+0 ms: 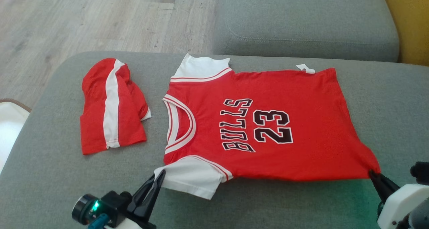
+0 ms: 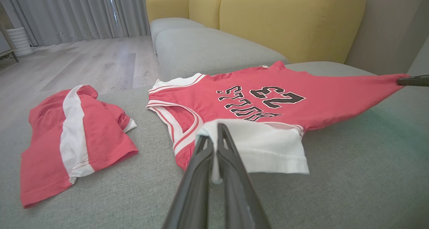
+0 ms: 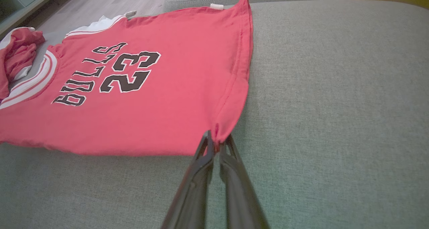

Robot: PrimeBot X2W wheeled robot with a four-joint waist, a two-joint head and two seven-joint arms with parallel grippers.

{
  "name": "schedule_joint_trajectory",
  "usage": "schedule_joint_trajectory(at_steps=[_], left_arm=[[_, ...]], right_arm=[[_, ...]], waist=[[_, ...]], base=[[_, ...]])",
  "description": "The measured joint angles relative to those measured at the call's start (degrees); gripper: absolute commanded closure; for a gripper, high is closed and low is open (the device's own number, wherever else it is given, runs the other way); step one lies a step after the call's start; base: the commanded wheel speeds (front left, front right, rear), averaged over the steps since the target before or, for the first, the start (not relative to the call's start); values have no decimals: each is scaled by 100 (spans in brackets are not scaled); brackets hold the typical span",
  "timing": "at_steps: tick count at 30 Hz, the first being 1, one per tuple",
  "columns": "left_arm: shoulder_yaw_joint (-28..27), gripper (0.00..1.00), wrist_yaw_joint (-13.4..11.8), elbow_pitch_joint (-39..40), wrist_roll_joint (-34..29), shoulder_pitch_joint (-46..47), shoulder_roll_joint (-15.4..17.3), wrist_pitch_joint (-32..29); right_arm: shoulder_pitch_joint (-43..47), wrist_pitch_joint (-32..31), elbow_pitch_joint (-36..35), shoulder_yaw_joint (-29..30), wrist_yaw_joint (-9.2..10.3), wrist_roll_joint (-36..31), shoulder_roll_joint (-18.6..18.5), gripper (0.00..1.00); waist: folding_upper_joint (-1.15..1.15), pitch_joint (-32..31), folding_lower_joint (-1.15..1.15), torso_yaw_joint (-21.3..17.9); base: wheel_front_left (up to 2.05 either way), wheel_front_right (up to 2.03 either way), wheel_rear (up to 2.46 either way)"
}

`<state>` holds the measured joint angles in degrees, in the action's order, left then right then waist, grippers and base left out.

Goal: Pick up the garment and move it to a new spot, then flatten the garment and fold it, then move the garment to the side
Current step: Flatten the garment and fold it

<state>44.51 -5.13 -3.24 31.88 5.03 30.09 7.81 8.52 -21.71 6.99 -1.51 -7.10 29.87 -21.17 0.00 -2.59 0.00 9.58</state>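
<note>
The garment [image 1: 268, 128] is a red jersey with white sleeves and "BULLS 23" in black, lying spread on the grey cushion [image 1: 301, 205], neck toward the left. My left gripper [image 1: 160, 174] is shut on the near white sleeve [image 2: 264, 148], pinching its edge between the fingers. My right gripper [image 1: 372, 173] is shut on the near hem corner, lifting it slightly off the cushion. In the right wrist view the red corner [image 3: 219, 135] bunches between the closed fingers. The left wrist view shows my right gripper's dark fingertip [image 2: 412, 80] at the stretched hem corner.
A crumpled pair of red shorts with a white stripe [image 1: 112, 106] lies left of the jersey. A second grey cushion [image 1: 301, 24] sits beyond, with yellow sofa backs [image 2: 285, 21] to the right. Wooden floor [image 1: 83, 17] lies past the far left edge.
</note>
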Motion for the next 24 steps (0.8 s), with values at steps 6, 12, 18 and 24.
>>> schedule_joint_trajectory(at_steps=[6,12,18,24], left_arm=[[-20,100,1,-8,0,84,14,8],[-145,100,102,-80,-7,640,63,-70],[-208,100,316,-476,-9,1322,64,-176],[-140,100,733,-1078,-18,1947,8,-457]], right_arm=[[24,-59,-175,281,0,-231,225,100],[-316,-341,-263,434,0,-455,366,100],[-985,-661,-134,375,0,-798,413,100],[-1625,-886,361,325,0,-1095,424,100]], waist=[[0,88,0,-44],[0,339,0,-72],[0,635,1,-112],[0,925,1,-148]], base=[[0,0,0],[0,0,0],[0,0,0],[0,0,0]])
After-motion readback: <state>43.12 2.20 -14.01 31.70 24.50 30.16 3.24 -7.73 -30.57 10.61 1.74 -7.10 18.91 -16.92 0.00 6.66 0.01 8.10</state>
